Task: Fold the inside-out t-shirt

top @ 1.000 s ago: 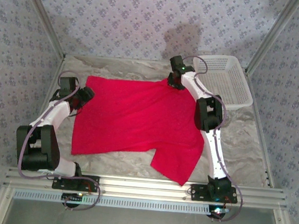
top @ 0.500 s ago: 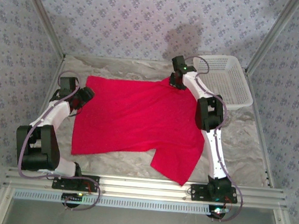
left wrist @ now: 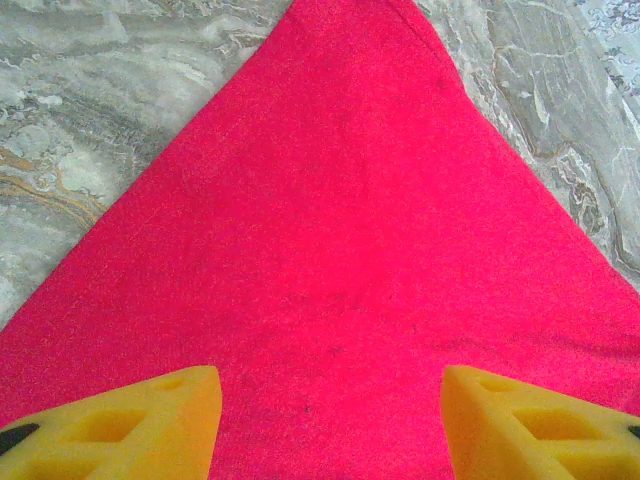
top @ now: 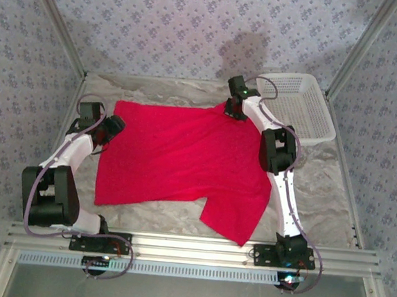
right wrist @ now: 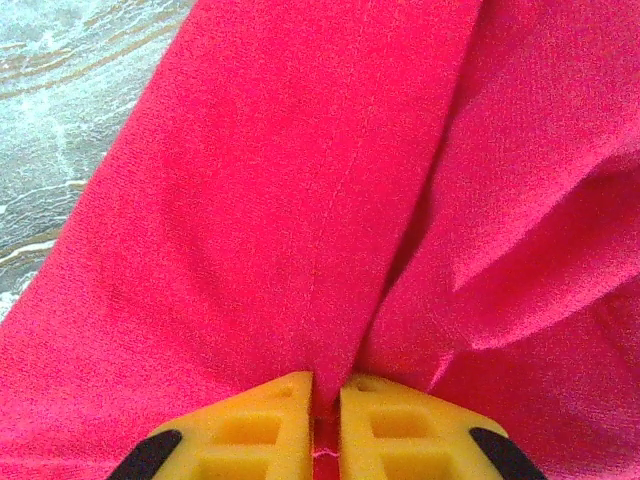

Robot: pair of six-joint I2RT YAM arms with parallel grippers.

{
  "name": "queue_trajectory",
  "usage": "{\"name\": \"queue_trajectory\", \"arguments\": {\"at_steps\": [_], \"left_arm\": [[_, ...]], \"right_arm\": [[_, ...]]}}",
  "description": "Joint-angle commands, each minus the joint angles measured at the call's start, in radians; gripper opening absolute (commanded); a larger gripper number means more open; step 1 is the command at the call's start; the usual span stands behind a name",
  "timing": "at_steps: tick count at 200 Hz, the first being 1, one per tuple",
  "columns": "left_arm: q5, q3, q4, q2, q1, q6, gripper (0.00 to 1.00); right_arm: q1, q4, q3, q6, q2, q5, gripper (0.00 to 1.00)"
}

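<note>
The inside-out t-shirt (top: pixel 183 161) lies spread flat on the marble table, plain red, with one sleeve pointing toward the near edge. My left gripper (top: pixel 110 128) hovers at the shirt's left edge. In the left wrist view its yellow fingers (left wrist: pixel 120 425) stand wide apart over a corner of the t-shirt (left wrist: pixel 340 230), nothing between them. My right gripper (top: pixel 233 110) is at the shirt's far right corner. In the right wrist view its gripper (right wrist: pixel 327 415) is shut on a pinched ridge of the t-shirt (right wrist: pixel 300 180).
A white lattice basket (top: pixel 296 105) stands at the back right, close behind the right arm. Bare marble table (top: pixel 326 194) lies to the right of the shirt. Patterned walls and metal posts enclose the table on three sides.
The right gripper's fingers have closed onto the cloth at the far right corner. Both arms have stayed where they were, and the shirt has not shifted.
</note>
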Motion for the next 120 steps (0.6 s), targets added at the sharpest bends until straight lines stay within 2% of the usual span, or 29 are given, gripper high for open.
{"name": "queue_trajectory", "arguments": {"at_steps": [1, 21, 120], "left_arm": [[0.013, 0.033, -0.002, 0.004, 0.005, 0.014, 0.59], [0.014, 0.033, -0.004, 0.003, 0.007, 0.015, 0.59], [0.017, 0.026, 0.003, 0.003, 0.006, 0.011, 0.58]], "right_arm": [[-0.004, -0.036, 0.032, 0.007, 0.011, 0.016, 0.09], [0.000, -0.051, 0.038, -0.001, 0.000, 0.026, 0.00], [0.018, -0.072, 0.080, -0.055, -0.069, 0.062, 0.00]]}}
